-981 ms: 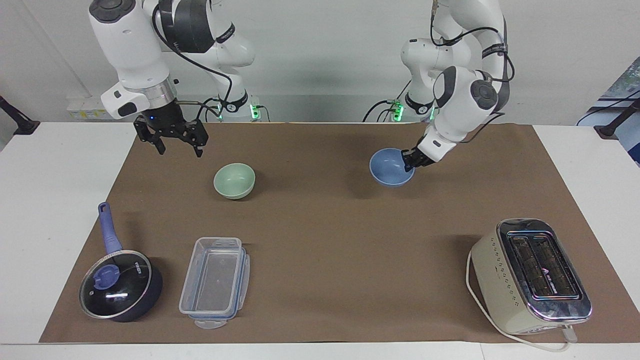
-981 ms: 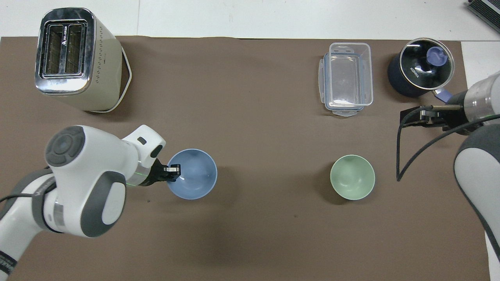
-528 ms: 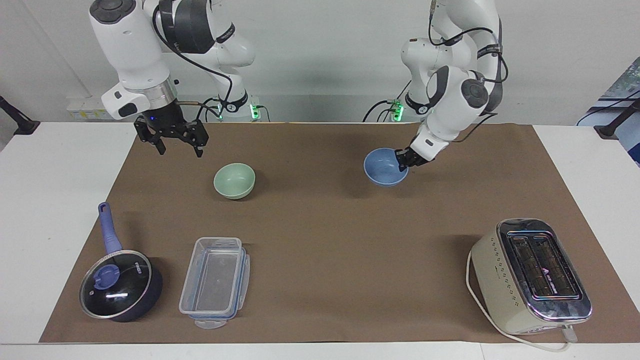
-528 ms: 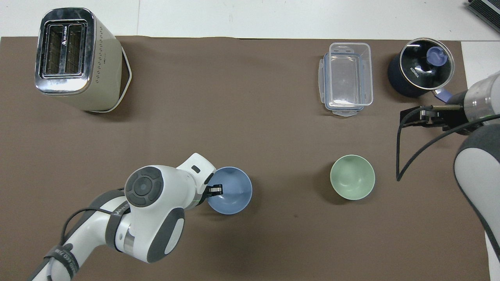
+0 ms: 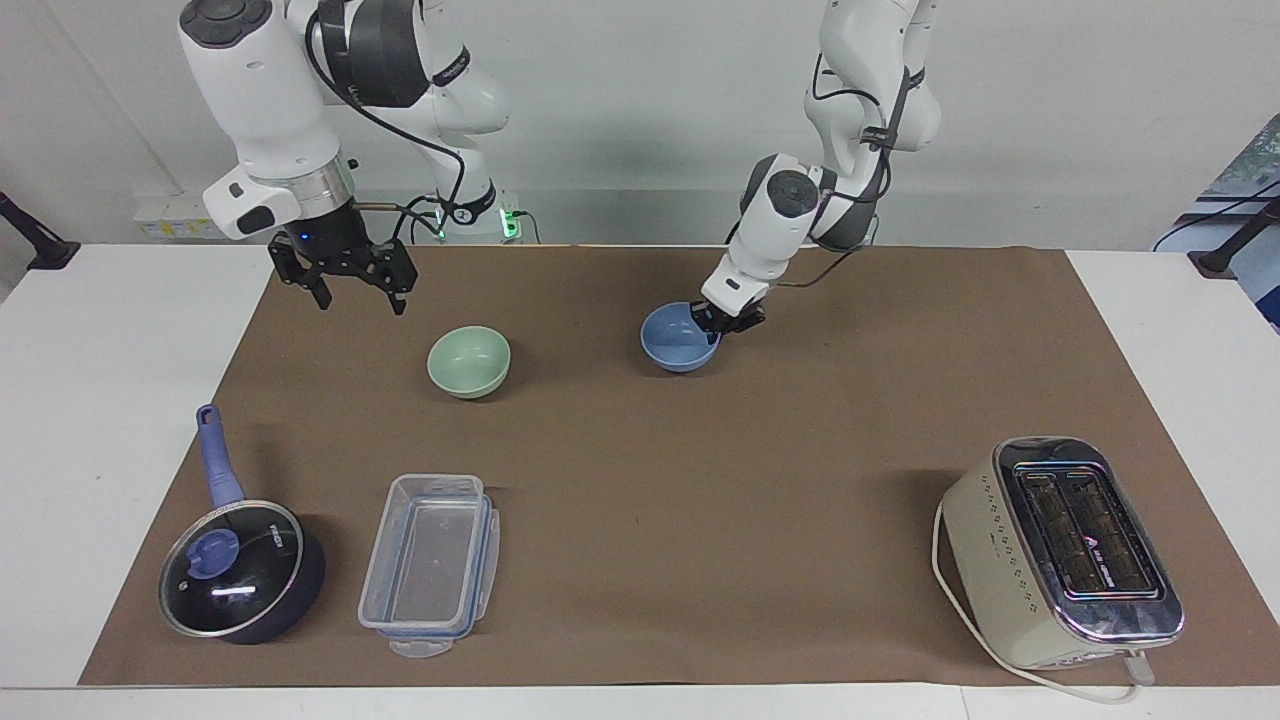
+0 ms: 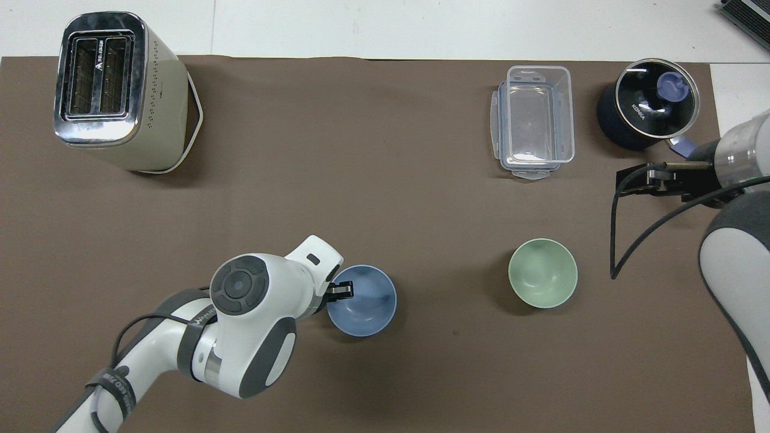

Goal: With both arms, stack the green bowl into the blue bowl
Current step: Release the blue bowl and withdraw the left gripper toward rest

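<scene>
In the facing view, the right gripper point(image 5: 347, 283) is seen at upper left, fingers spread wide and empty, waiting above the mat. The green bowl point(image 5: 469, 361) lies lower right of it, untouched. At centre, the blue bowl point(image 5: 680, 337) sits on the mat, the left gripper point(image 5: 727, 322) opening to let go of its rim.

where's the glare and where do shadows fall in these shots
Facing view: glare on the pan's glass lid and the toaster's chrome top; a soft shadow lies beside the green bowl. Overhead view: a diffuse shadow spreads under the blue bowl.
</scene>
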Controlling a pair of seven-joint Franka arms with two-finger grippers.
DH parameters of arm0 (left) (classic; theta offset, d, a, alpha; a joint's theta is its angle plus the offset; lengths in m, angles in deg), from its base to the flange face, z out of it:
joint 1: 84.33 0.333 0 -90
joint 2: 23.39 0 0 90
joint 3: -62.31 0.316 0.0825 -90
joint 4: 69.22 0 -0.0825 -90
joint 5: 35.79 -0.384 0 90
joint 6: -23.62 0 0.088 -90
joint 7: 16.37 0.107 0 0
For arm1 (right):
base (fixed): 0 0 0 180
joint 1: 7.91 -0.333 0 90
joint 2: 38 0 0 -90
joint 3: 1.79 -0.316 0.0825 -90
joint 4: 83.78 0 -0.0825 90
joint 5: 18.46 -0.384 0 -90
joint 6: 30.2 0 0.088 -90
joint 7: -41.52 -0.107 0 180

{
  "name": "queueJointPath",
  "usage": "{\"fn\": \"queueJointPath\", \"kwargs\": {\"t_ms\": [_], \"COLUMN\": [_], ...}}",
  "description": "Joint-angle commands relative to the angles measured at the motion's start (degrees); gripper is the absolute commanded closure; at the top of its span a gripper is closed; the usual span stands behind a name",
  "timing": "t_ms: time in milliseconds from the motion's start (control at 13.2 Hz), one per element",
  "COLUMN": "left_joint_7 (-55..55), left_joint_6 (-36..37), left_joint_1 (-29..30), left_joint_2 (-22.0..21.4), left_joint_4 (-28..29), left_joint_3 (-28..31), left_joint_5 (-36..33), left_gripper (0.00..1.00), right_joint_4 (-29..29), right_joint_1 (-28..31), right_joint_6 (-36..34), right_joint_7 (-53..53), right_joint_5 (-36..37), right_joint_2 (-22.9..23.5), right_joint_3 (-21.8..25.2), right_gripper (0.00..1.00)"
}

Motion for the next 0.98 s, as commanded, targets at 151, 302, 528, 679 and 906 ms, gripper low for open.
{"fn": "queueJointPath", "kwargs": {"t_ms": [151, 302, 528, 679, 906], "left_joint_7": [2.59, 7.68, 18.48, 23.16, 23.88], "left_joint_6": [7.24, 12.31, 23.38, 26.92, 31.65], "left_joint_1": [11.05, 16.24, 24.23, 27.32, 28.92], "left_joint_2": [-0.98, -1.06, -0.72, -0.71, -0.45], "left_joint_4": [-6.34, -9.76, -17.66, -20.93, -26.36], "left_joint_3": [0.07, 0.07, 0.15, 0.07, 0.15], "left_joint_5": [-4.80, -5.86, -6.21, -10.06, -13.93], "left_gripper": [0.00, 0.00, 0.00, 0.00, 0.00], "right_joint_4": [-1.13, -1.57, -5.51, -9.20, -16.66], "right_joint_1": [0.20, 0.20, 0.28, 0.28, 0.20], "right_joint_6": [1.10, 1.37, 3.72, 6.80, 13.82], "right_joint_7": [-0.79, -0.79, -0.79, -0.70, -1.05], "right_joint_5": [-0.85, -0.85, -0.85, -0.85, -0.85], "right_joint_2": [-0.84, -0.84, -0.84, -0.76, -0.32], "right_joint_3": [-0.11, -0.11, -0.11, -0.11, -0.11], "right_gripper": [0.00, 0.00, 0.00, 0.00, 0.00]}}
